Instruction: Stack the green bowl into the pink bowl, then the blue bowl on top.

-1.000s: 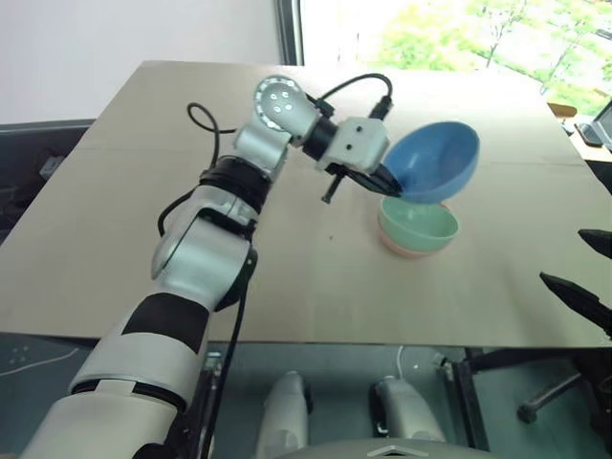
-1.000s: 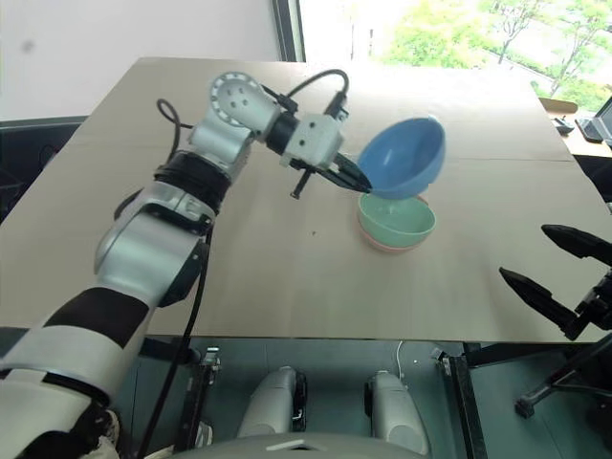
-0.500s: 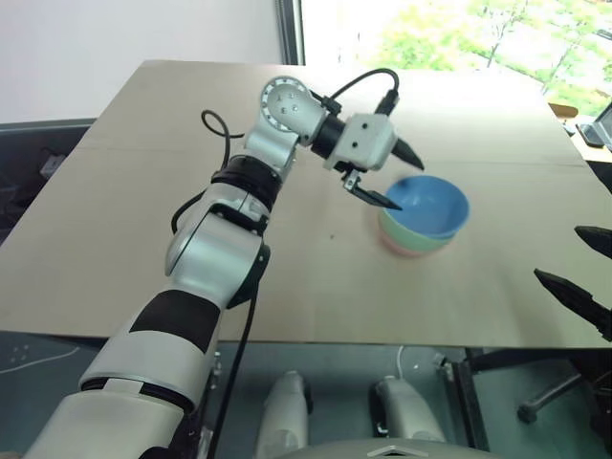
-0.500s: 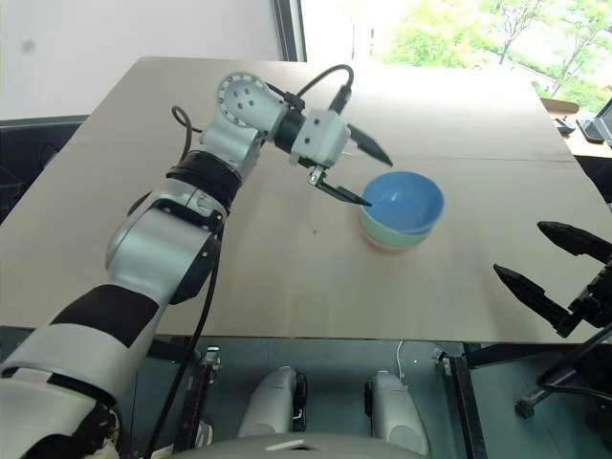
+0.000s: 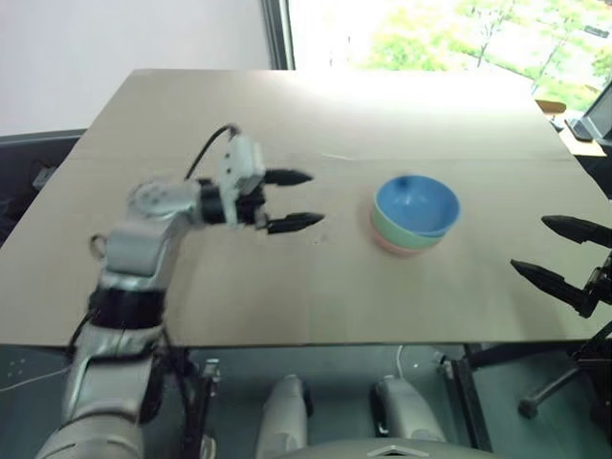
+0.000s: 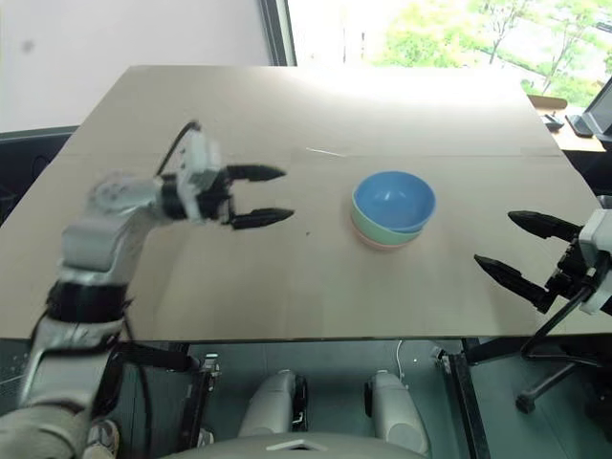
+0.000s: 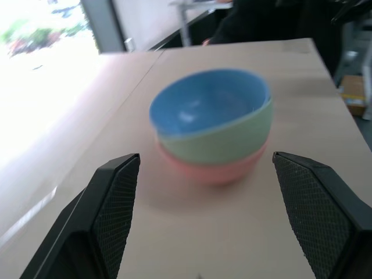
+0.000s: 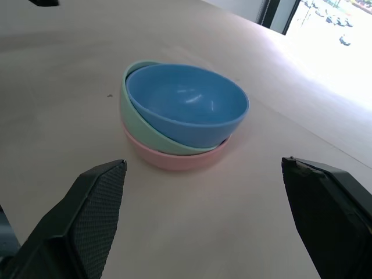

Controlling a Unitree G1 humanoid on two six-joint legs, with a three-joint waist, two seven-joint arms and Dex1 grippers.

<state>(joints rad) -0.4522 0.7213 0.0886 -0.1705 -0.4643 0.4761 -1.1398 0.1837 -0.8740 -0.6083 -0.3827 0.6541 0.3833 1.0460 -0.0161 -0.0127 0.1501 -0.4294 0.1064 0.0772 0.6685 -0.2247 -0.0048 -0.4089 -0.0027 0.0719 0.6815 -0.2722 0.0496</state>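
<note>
Stack looks done: your blue bowl (image 5: pixel 416 205) sits slightly tilted in the green bowl (image 8: pixel 135 125), nested in the pink bowl (image 8: pixel 174 158) mid-table (image 5: pixel 191 105) (all smooth plain plastic), left gripper (image 5: pixel 296 199) part open and right gripper (image 6: pixel 516 246) spread wide, both empty, well apart from it; I'd only reseat blue.

Blue bowl (image 5: pixel 416 204) nested in green bowl (image 5: pixel 385 225), in pink bowl (image 5: pixel 402 247), on table (image 5: pixel 191 287), right of centre.

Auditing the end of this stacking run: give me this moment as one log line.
stack: blue bowl in green bowl in pink bowl | left gripper: part open, empty, beside stack | right gripper: open, empty
</note>
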